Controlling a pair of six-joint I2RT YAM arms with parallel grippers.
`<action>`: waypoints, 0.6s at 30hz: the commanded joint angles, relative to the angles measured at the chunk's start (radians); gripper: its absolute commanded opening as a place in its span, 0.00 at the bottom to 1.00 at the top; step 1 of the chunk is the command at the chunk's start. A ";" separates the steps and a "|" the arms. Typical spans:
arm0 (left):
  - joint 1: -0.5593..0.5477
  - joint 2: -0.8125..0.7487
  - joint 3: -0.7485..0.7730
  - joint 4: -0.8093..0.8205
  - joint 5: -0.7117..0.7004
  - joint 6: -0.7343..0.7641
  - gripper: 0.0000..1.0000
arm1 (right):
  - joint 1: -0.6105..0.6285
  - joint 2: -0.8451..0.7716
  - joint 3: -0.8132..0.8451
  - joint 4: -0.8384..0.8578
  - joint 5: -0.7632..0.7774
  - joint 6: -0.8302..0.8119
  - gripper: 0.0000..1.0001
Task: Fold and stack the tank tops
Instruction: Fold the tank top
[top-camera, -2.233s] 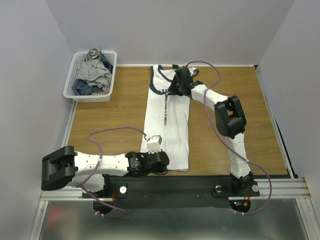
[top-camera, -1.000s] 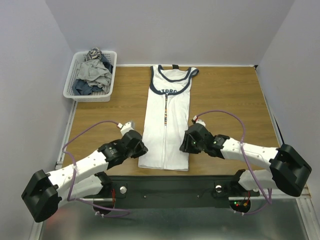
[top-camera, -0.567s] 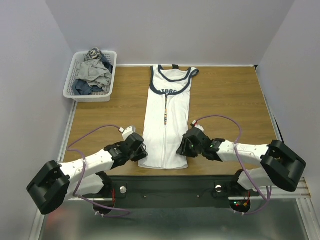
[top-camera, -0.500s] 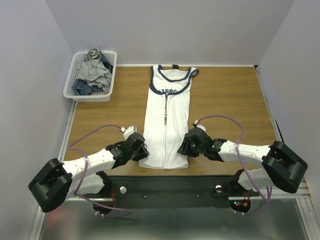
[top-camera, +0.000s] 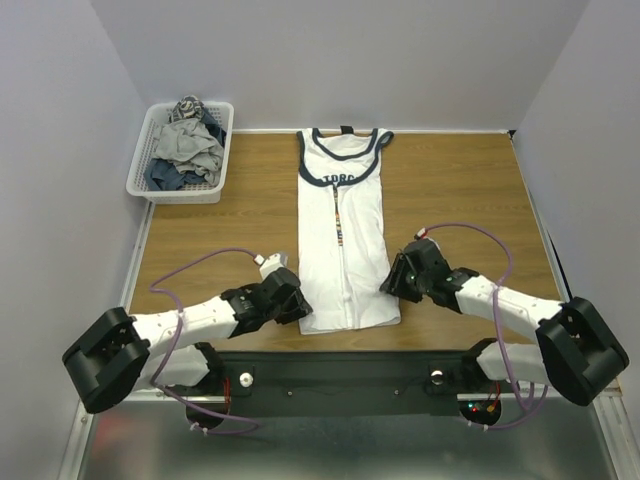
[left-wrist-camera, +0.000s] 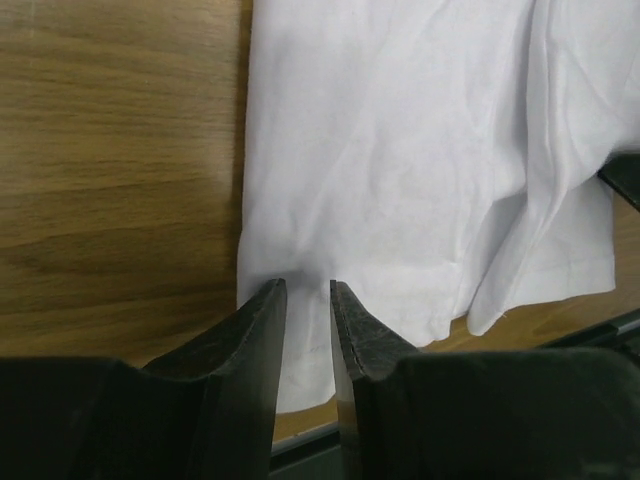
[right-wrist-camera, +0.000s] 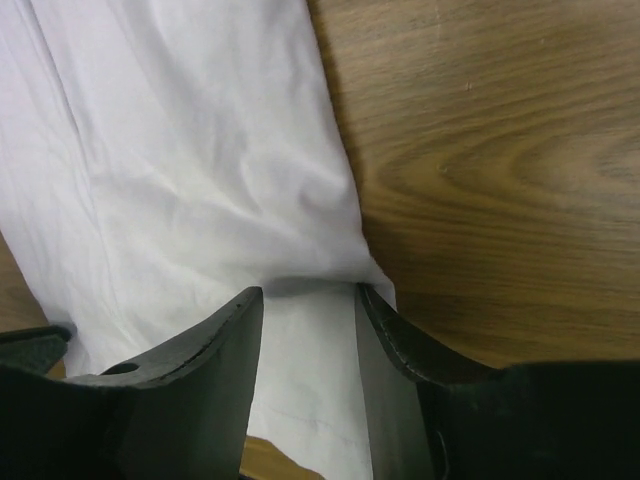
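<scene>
The white tank top (top-camera: 345, 235) lies flat in the middle of the surface (top-camera: 220, 240), neck at 12 o'clock, bottom edge at 6 o'clock. The left hand (left-wrist-camera: 308, 290) is at its 7 o'clock corner and the right hand (right-wrist-camera: 308, 292) at its 5 o'clock corner. Both hands have their fingers apart, with cloth showing between. A basket (top-camera: 140, 182) of clothes sits at 11 o'clock.

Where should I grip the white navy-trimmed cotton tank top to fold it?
Pinch the left hem corner and right hem corner, coming low from the near edge: the tank top lies flat, neckline far, so the hem should lift over.
</scene>
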 joint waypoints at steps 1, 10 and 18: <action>-0.005 -0.106 0.016 -0.087 -0.006 -0.010 0.41 | 0.010 -0.098 -0.027 -0.124 -0.040 -0.033 0.50; -0.005 -0.146 0.043 -0.152 0.014 0.023 0.45 | 0.183 -0.194 -0.026 -0.273 -0.003 0.060 0.52; -0.014 -0.123 0.012 -0.118 0.032 0.026 0.43 | 0.399 -0.092 -0.073 -0.267 0.095 0.211 0.38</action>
